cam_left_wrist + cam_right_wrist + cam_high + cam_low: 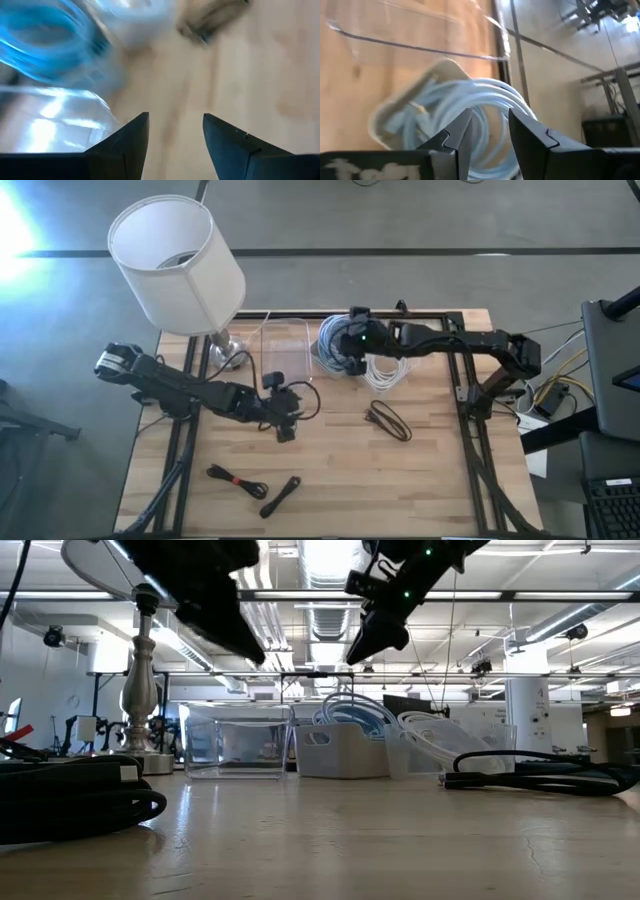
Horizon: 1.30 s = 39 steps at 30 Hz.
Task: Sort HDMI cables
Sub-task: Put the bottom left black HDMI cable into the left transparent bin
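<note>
The wooden table spreads under both of my arms, with the white-shaded lamp standing at its far left corner, well behind my left gripper.

A clear tub sits empty just beyond my left gripper, whose fingers are parted with nothing between them, hovering above bare wood.

Beside that tub, a white bin holds the light blue coils. My right gripper hangs directly over them, fingers spread a little and empty; the blue loops lie straight ahead beyond my fingertips.

The white coils rest in a second clear tub, just beside my right gripper toward that arm's base.

One black bundle lies loose on the wood, nearer the front edge than my right gripper and apart from it.

Two more black bundles lie near the front edge, in front of my left gripper, close to each other but not touching.
</note>
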Each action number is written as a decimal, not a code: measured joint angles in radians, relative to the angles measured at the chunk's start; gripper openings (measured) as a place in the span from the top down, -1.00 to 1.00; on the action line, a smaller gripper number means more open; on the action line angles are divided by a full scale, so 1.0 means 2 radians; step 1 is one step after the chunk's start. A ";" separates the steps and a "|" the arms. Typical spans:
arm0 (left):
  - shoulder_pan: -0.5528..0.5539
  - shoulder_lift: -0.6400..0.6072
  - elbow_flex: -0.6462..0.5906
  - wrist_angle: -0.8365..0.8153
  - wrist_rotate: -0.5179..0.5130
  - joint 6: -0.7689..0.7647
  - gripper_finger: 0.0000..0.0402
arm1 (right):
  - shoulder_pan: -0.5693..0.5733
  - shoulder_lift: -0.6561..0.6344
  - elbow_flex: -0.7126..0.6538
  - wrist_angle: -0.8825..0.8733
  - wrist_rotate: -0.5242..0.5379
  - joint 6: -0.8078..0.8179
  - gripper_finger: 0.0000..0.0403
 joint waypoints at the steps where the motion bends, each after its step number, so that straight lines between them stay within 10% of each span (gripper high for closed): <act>1: -0.001 0.000 0.000 -0.016 0.021 -0.006 0.05 | 0.007 0.000 -0.001 0.000 -0.003 0.000 0.40; 19: -0.135 0.000 -0.047 -0.180 0.347 -0.193 0.05 | 0.042 0.012 -0.009 0.002 -0.037 0.012 0.38; 39: -0.232 0.000 -0.157 -0.032 0.320 -0.293 0.05 | 0.042 0.012 -0.011 0.003 -0.037 0.036 0.41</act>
